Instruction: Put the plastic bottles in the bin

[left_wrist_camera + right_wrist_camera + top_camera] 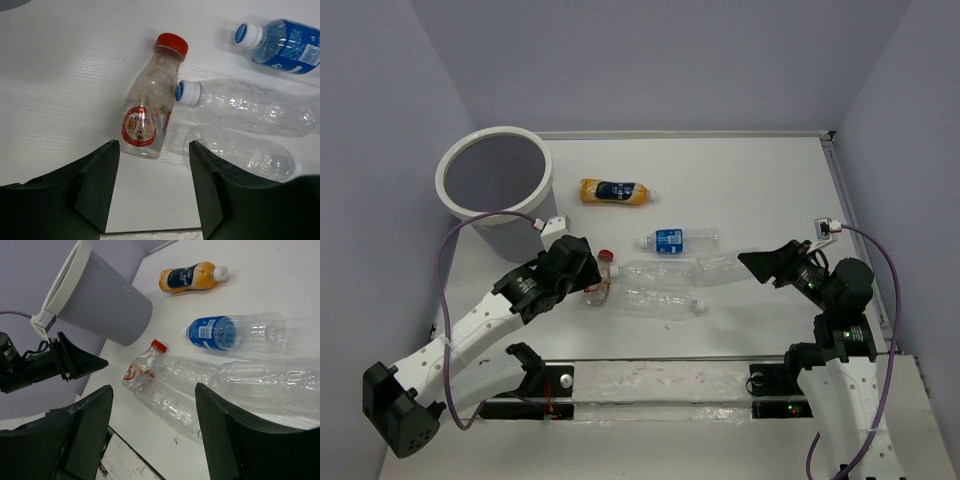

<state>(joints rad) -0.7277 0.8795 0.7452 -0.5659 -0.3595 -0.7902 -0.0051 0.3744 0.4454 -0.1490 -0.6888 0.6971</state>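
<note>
- Hovering low over the bench (750, 180), the left claw (152, 150) has its fingers spread apart, and the red-capped bottle (150, 105) lies just ahead of the gap, not gripped.
- Right claw (154, 392) is likewise wide apart and holds nothing; it sits near the clear crushed bottles (685, 272).
- Blue-labelled bottle (678, 240) and orange bottle (613, 192) lie farther back.
- Bin (445, 180) stands upright at the far left; every bottle lies outside it.
</note>
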